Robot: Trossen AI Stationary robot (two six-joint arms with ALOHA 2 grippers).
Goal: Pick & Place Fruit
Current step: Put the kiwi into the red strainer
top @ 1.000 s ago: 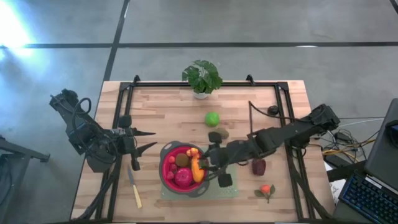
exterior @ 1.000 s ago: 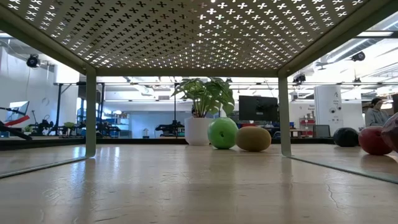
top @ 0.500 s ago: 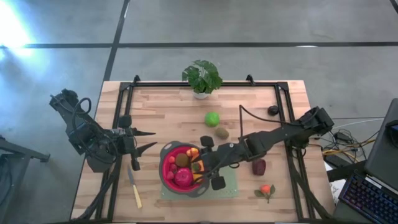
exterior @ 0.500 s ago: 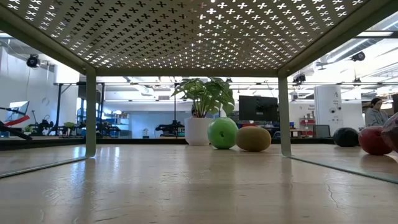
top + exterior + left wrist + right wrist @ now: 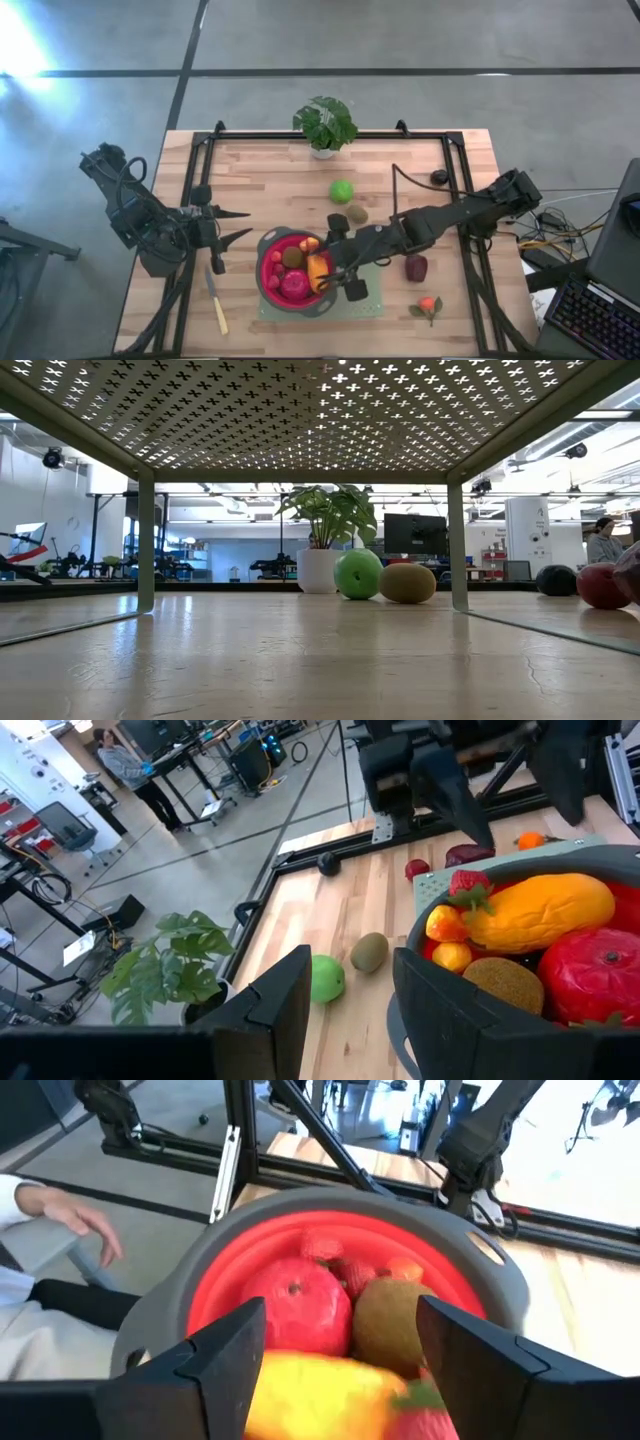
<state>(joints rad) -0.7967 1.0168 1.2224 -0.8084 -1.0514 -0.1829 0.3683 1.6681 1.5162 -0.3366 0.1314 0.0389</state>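
So the orange elongated piece [image 5: 319, 272] is lying in the red bowl [image 5: 268, 272] with the other fruit. The right gripper [image 5: 340, 272] hangs over it, fingers spread wide and holding nothing, so it looks like the drop step. Next up, probably the kiwi [image 5: 357, 214] or green ball [image 5: 342, 190] out on the tabletop [image 5: 270, 190]. The left gripper [image 5: 228, 226] sits by the bowl, fingers narrow and empty.

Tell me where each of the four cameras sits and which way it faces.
High: overhead, straight down; both arms, right claw open at the red bowl.
Low: tabletop level, facing the green ball; no arm shows.
Left wrist: past its own fingers toward the bowl.
Right wrist: fingers over the bowl.
Shared: bowl, ball.
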